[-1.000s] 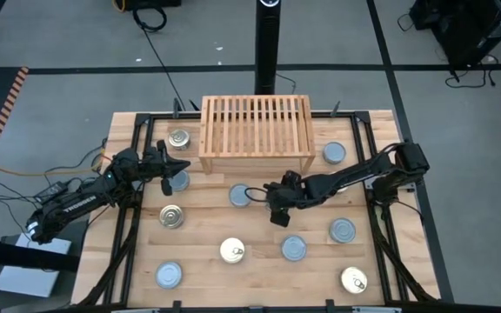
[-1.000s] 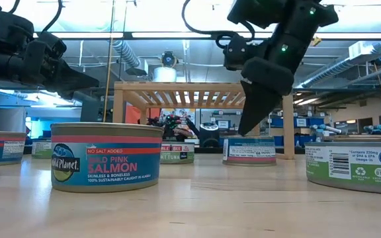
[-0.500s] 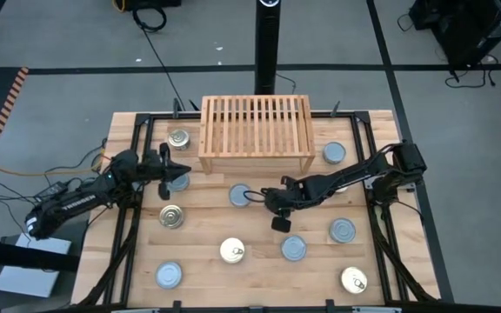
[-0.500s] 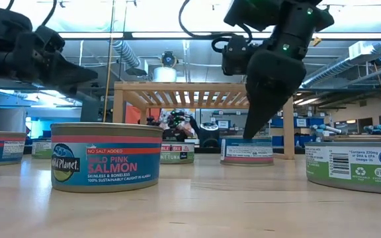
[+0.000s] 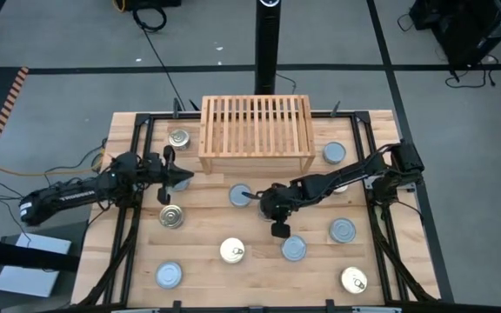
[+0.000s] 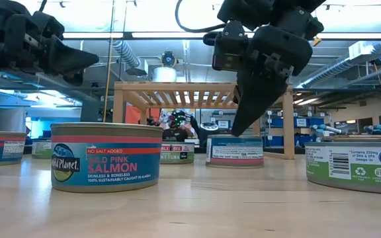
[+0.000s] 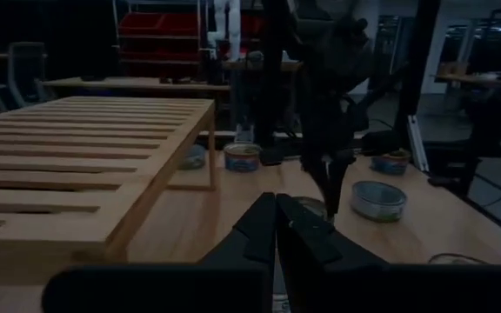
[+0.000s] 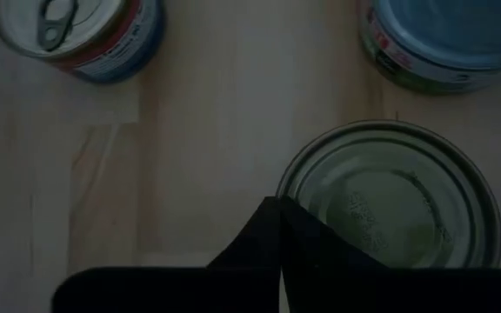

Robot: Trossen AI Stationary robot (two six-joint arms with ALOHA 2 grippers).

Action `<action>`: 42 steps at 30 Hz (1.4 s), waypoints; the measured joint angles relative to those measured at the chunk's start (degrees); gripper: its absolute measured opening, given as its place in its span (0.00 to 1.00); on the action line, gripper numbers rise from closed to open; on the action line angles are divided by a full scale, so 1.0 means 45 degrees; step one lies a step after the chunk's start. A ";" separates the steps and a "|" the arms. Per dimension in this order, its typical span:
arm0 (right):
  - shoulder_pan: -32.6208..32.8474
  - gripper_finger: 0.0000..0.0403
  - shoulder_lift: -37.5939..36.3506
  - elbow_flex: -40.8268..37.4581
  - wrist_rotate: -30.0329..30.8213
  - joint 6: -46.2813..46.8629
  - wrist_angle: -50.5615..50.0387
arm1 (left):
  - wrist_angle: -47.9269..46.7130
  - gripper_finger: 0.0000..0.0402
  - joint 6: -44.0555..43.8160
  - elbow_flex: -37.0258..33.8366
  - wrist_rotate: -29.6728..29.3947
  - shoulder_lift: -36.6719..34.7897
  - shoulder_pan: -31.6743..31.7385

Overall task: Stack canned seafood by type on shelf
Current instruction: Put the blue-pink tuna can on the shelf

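- Pale wood desk (image 5: 207, 217) carries the canned seafood scattered loose; nearest the bottom of the high view lie a blue-silver tin (image 5: 169, 275) at lower left and a gold-lidded tin (image 5: 353, 279) at lower right.
- Further up, a gold tin (image 5: 232, 251) and a silver-lidded tin (image 5: 294, 249) sit near the middle, with another silver tin (image 5: 343, 230) to the right.
- Right gripper (image 5: 278, 229) hangs just above and beside another silver-lidded tin, further up and mostly hidden under it; its fingers (image 8: 272, 235) are clenched together on nothing, with the tin's rim right beside the tips in the wrist view.
- Judging from this, the step in hand is picking that tin. With the fingers pinched together they cannot straddle it, so they should spread wider than the lid, centre over it, come down straight, and squeeze on the side wall.
- Left gripper (image 5: 170, 169) waits at centre left, fingers (image 7: 268, 230) pressed together and empty, near a gold tin (image 5: 171, 216) and a tin partly hidden under it.
- Another silver tin (image 5: 240, 195) lies mid-desk, just before the shelf.
- Farthest, the slatted shelf (image 5: 256, 130) stands at upper centre with no tin on it, flanked by a gold tin (image 5: 179, 138) and a silver one (image 5: 334, 154); sorting looks barely begun.
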 joint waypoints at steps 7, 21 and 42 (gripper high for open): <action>0.0079 0.01 -0.0382 -0.0013 -0.0063 -0.0406 -0.0010 | 0.2348 0.05 0.0108 0.0016 -0.0088 0.2150 -0.0728; 0.1103 0.00 -0.1635 -0.0005 0.2016 0.0395 -0.2720 | 0.2533 0.05 0.0492 0.2465 -0.2927 0.8106 -0.3401; 0.1769 0.00 -0.1564 -0.3792 0.3154 0.0894 0.2541 | 0.1562 0.05 0.0917 1.0277 -0.4212 1.8763 -0.4710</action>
